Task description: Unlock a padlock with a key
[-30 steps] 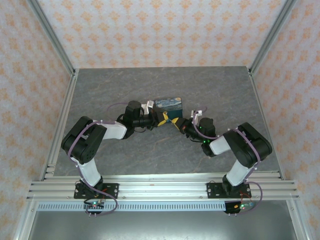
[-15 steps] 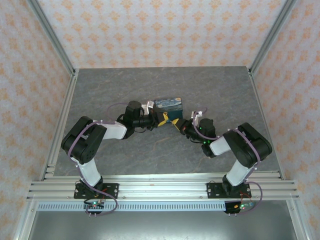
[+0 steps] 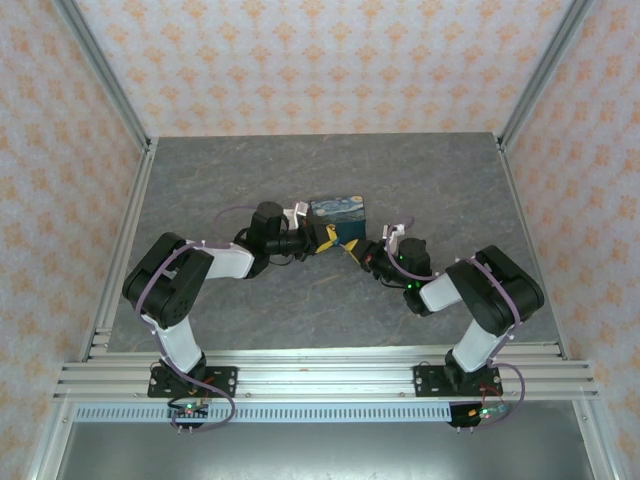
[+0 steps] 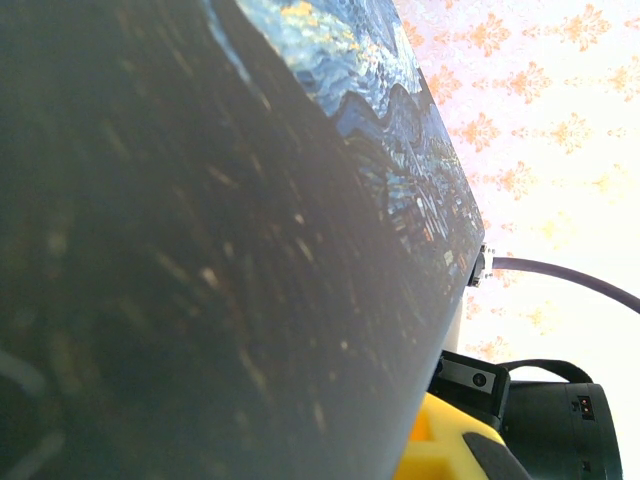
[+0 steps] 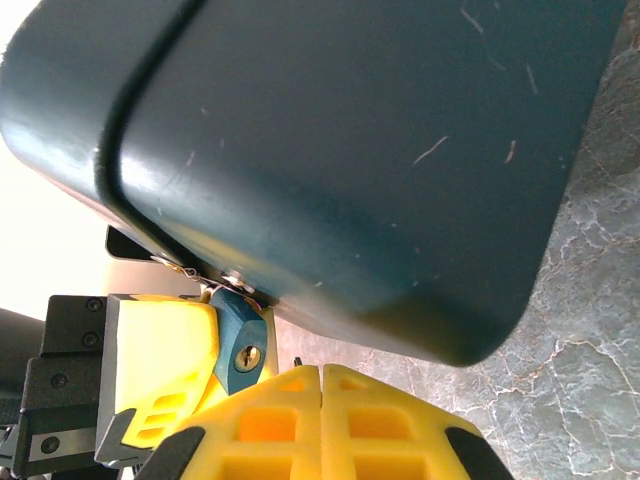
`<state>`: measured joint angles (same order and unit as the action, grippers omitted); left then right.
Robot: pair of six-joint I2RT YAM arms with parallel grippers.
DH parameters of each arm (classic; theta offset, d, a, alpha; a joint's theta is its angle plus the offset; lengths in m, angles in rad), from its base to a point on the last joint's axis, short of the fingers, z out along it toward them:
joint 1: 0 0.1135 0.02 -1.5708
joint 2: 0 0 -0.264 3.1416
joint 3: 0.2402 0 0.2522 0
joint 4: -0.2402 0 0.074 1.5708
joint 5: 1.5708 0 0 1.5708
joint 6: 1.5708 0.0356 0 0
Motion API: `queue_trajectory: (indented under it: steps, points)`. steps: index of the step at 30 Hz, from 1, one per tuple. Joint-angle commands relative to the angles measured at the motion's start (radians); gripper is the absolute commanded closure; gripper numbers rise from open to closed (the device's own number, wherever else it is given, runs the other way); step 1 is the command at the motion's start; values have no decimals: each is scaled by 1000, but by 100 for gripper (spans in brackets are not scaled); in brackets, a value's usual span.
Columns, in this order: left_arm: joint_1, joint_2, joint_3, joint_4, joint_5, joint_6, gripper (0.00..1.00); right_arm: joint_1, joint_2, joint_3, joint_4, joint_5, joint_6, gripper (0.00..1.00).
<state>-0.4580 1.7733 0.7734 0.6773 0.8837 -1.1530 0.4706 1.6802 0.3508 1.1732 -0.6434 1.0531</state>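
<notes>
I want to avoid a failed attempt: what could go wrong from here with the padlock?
1. The keyhole of the padlock sits left of the shut right gripper, so a push may miss it.
2. Whether a key is held there I cannot tell; without one, nothing unlocks.
3. The padlock hangs at the box corner against a finger of the left gripper; pressure might twist it or shift the box.

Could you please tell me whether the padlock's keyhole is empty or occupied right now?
Empty: the right wrist view shows the blue padlock beside the box, its brass keyhole bare with nothing inserted.
</notes>
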Motion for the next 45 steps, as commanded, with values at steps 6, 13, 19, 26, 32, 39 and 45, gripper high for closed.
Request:
queue_trajectory:
  steps: [6,13,19,26,32,39,45]
  points:
    - [-6,-25,29,31,31,14,100,7,-40,32,-9,10,-15,100]
    - [-8,-25,26,33,31,15,100,8,-47,58,-23,1,-8,100]
    - [-8,-24,24,25,30,22,100,9,-56,57,-23,1,-7,100]
    - [-8,-17,26,24,29,26,100,0,-96,52,-92,13,-39,100]
    - [-8,-14,23,24,26,26,100,-19,-121,37,-116,11,-46,100]
    - [-8,-13,27,27,25,21,100,-17,-106,56,-106,0,-38,100]
    - [-8,-9,24,58,23,-14,100,-12,-72,54,-82,-4,-31,100]
